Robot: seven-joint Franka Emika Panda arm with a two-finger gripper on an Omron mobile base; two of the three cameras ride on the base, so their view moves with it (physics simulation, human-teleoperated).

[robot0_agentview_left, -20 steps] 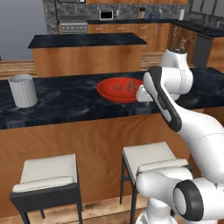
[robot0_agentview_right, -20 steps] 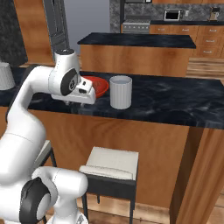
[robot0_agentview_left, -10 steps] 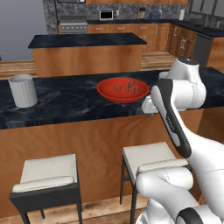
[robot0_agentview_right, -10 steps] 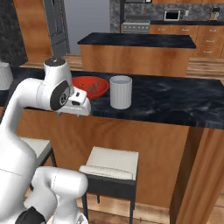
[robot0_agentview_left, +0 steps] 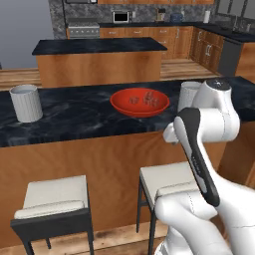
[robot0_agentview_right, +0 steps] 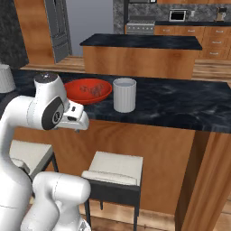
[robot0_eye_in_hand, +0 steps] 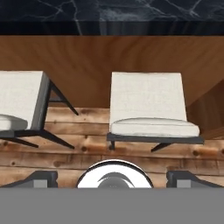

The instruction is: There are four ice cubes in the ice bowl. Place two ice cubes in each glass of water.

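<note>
- Left base view: the red ice bowl point(robot0_agentview_left: 139, 102) sits on the dark bench point(robot0_agentview_left: 74, 117), ice cubes point(robot0_agentview_left: 148, 99) inside; one glass of water point(robot0_agentview_left: 25, 102) at 9 o'clock, well apart.
- Right base view: a second glass point(robot0_agentview_right: 124, 94) stands just beside the bowl at 3 o'clock.
- Hand view: gripper point(robot0_eye_in_hand: 113, 177) fingers point(robot0_eye_in_hand: 41, 178) spread wide, empty, above two stools point(robot0_eye_in_hand: 148, 109).

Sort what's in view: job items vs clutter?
Job: red ice bowl holding ice cubes; glass at counter's left; glass beside bowl.
Clutter: two stools, back island, microwave.
</note>
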